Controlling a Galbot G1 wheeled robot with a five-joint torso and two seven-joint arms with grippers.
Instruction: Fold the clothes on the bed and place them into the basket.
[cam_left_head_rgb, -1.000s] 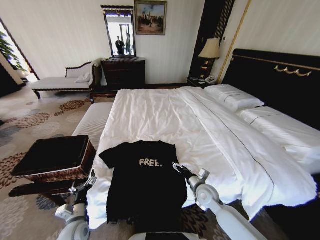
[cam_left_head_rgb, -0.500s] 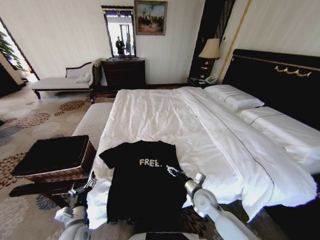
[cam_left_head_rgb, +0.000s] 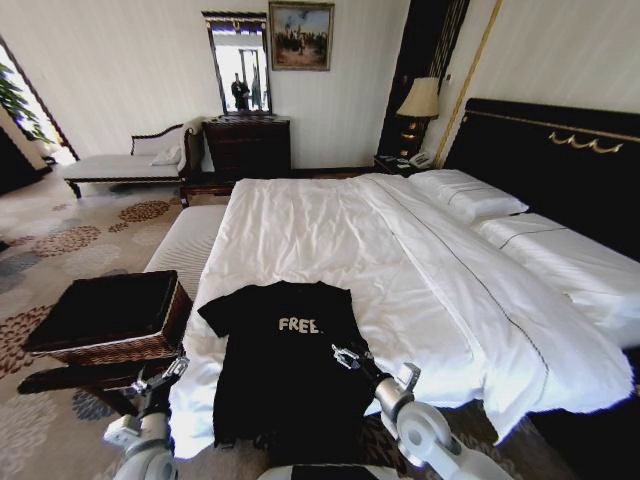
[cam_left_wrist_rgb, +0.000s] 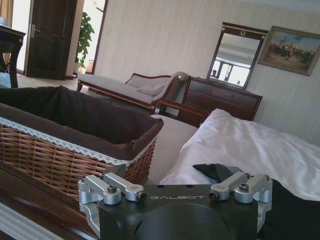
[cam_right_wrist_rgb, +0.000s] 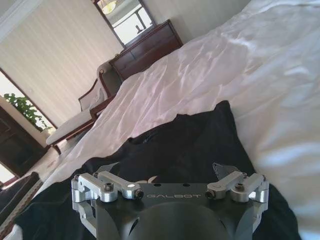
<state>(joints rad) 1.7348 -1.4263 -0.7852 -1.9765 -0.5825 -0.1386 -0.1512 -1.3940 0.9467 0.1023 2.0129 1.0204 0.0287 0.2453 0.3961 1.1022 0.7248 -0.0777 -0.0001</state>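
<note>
Clothes (cam_left_head_rgb: 290, 370) hang past bed (cam_left_head_rgb: 420, 270), hem hidden.

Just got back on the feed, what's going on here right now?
The black T-shirt lies flat and unfolded at the foot of the bed. The right gripper, fingers open, sits over the shirt's right side. The left gripper, also open, waits off the bed's edge beside the wicker basket. Nothing is grasped yet.

Landmark: the bed (cam_left_head_rgb: 400, 250). Its white duvet lies open beyond the T-shirt (cam_left_head_rgb: 290, 360), up to the pillows (cam_left_head_rgb: 470, 195). Off its left edge, the basket (cam_left_head_rgb: 110, 315) and striped bench (cam_left_head_rgb: 190, 240) narrow the passage. The headboard (cam_left_head_rgb: 560, 170) blocks the right side.
</note>
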